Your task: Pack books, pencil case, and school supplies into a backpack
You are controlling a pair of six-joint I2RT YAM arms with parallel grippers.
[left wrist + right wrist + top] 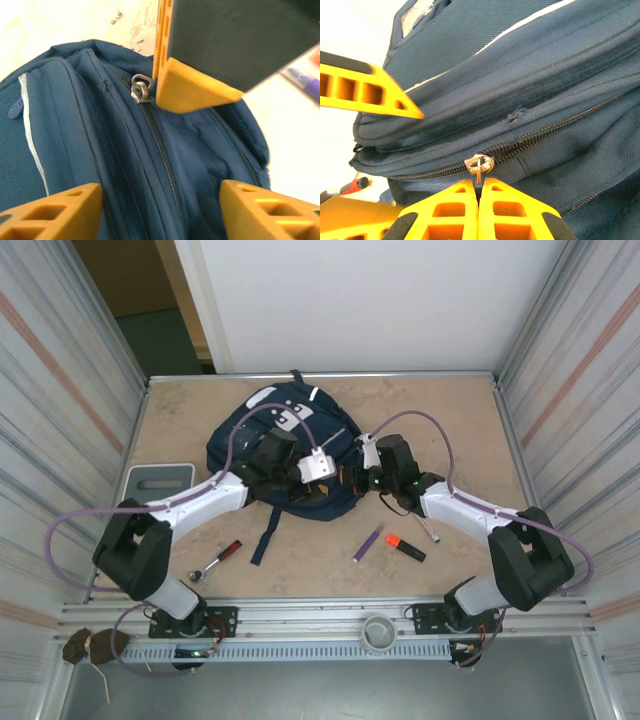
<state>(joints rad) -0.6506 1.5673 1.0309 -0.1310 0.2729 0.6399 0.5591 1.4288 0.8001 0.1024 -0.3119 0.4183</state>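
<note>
Your right gripper (479,186) is closed, its two orange fingers pressed together on the zipper pull (479,164) of the backpack (250,425). Your left gripper (160,192) stands with its jaws apart and nothing between them but backpack fabric; it straddles the zipper line, with the pull just ahead of it, touching the right gripper's finger. In the right wrist view, one left finger (365,92) hangs over the fabric above and to the left of the pull, crowding that stretch of seam.

The one backpack lies flat directly beneath both grippers, and both arms reach in over its near edge. A dark strap (265,535) trails from it toward the arm bases.

Behind the right gripper, toward its base, you have three pens loose on the table. The purple pen (368,542) lies closest in, the orange highlighter (405,548) is just beside it, and the white marker (428,530) is partly under the right forearm. One red-handled tool (215,562) lies behind the left gripper, near that arm's elbow. One grey rectangular object (158,478) sits well out to the left gripper's left.

The table (470,430) is beige and mottled like stone. Ribbed metal walls (70,390) stand at both sides, a white panel (370,300) at the far end, and an aluminium rail (320,620) along the near edge.
</note>
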